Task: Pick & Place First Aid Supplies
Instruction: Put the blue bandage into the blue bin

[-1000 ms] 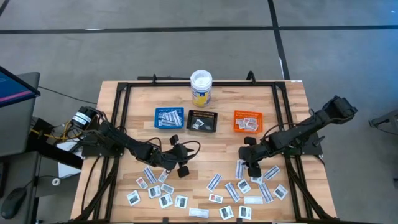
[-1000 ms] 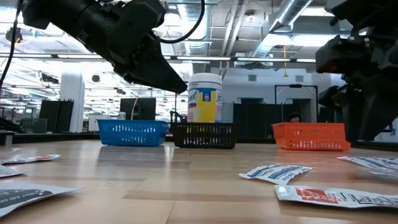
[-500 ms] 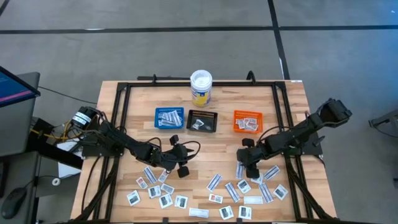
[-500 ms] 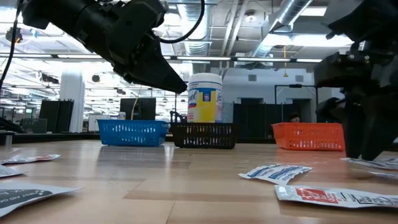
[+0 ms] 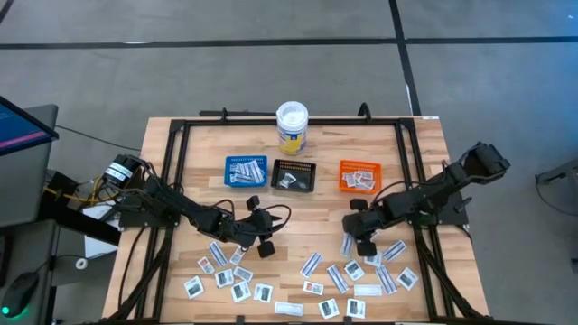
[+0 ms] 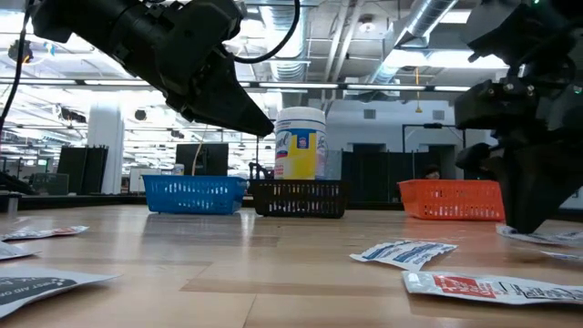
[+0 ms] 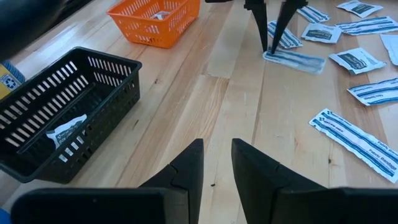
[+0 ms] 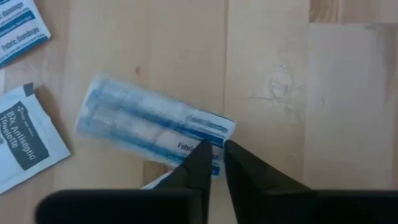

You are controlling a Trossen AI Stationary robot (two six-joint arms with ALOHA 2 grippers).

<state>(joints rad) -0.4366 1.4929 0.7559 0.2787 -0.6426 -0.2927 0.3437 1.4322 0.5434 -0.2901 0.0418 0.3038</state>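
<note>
**Tabletop** (image 5: pixel 181 162): pale wood, framed by black rails; carries all items below.

**First aid supplies** (image 5: pixel 312 264): flat paper packets strewn along the near edge in two loose clusters, one under each arm, all lying flat and mostly apart. They are probably spread this way so that each can be pinched singly.

**Sorting trays**: a blue tray (image 5: pixel 246 171), a black tray (image 5: pixel 294 175) and an orange tray (image 5: pixel 360 176) stand in a row at mid-table, each already holding a packet or more. Narrow blue strips lie in the blue one and red-marked squares in the orange, so sorting by kind appears under way, with most stock left to move.

**White-lidded tub** (image 5: pixel 292 127): upright behind the trays, not part of the job.

**Right gripper** (image 8: pixel 213 155): lowered onto a white-and-blue strip packet (image 8: pixel 149 127) lying near the orange tray's front. Its jaws stand nearly together at the packet's edge, tips on the paper. Whether the paper is actually caught between them cannot be told. The edge approach suits a thin item that offers no height to grip.

**Left gripper** (image 7: pixel 216 163): hangs above bare wood in front of the black tray, jaws a little apart and empty, waiting clear of the right arm's work.
</note>
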